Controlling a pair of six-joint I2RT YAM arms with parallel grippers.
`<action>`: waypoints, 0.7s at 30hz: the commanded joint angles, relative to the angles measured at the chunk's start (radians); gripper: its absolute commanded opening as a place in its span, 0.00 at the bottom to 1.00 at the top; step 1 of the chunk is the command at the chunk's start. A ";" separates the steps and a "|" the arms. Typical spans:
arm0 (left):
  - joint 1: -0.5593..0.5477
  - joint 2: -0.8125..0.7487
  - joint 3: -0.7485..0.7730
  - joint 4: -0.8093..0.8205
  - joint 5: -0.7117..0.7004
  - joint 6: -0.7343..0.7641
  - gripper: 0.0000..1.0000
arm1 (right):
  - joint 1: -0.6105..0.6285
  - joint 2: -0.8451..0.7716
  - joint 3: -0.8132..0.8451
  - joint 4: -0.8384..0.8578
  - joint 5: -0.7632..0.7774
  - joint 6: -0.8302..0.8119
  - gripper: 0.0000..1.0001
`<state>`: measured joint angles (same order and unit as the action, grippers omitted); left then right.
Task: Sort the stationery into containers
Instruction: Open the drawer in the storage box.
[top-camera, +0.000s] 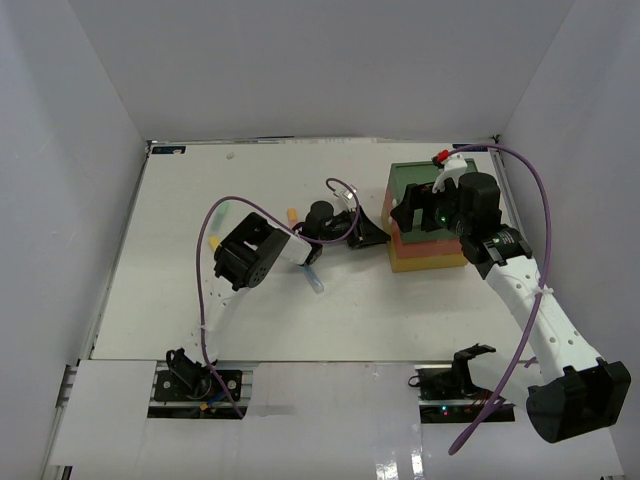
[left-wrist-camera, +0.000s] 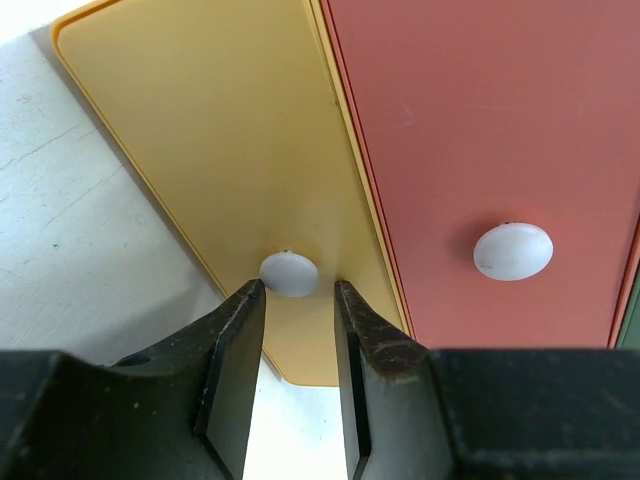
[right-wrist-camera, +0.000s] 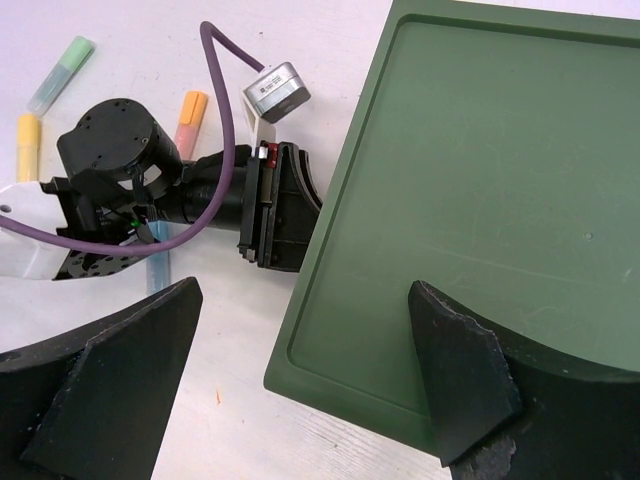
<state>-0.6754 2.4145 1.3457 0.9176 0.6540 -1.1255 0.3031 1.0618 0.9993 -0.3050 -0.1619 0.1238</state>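
Tabletop (top-camera: 250, 320): white and matte, with faint scuffs and hairline marks in the left wrist view.
Room: plain pale grey walls (top-camera: 300, 60) close the tabletop in on the left, far and right sides.
Drawer box (top-camera: 425, 250): stands on the tabletop towards its far right corner. It is three shallow square drawers stacked as one block.
Green top (right-wrist-camera: 500, 150): dark green, smooth, with a raised rim and rounded corners.
Red-orange drawer (left-wrist-camera: 480, 120): in the middle of the box, with a flat front and a round white knob (left-wrist-camera: 512, 251).
Yellow drawer (left-wrist-camera: 220, 150): lowest in the box, resting on the tabletop, with a smaller white knob (left-wrist-camera: 289, 273) on its front.
Left tool (left-wrist-camera: 297, 300): at the box's left face. Its dark fingers are narrowly spread, with the tips either side of the yellow drawer's knob and no visible pinch.
Right tool (right-wrist-camera: 300, 295): above the box and spread wide. One finger is over the green top, the other past its left edge.
Stationery: all lies on the tabletop left of the box: a teal marker (right-wrist-camera: 60, 75), a yellow stick (right-wrist-camera: 28, 133), an orange marker (right-wrist-camera: 190, 115) and a pale blue stick (top-camera: 315, 283).
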 joint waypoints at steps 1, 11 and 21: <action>0.000 -0.018 0.043 0.046 -0.017 0.006 0.43 | 0.004 -0.010 -0.016 0.017 -0.022 0.008 0.90; 0.003 -0.014 0.059 0.014 -0.028 0.001 0.45 | 0.004 -0.014 -0.021 0.018 -0.025 0.008 0.90; 0.008 -0.002 0.084 -0.031 -0.037 0.001 0.45 | 0.004 -0.010 -0.022 0.026 -0.037 0.011 0.90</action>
<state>-0.6712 2.4176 1.3815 0.8669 0.6388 -1.1267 0.3031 1.0615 0.9897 -0.2855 -0.1799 0.1246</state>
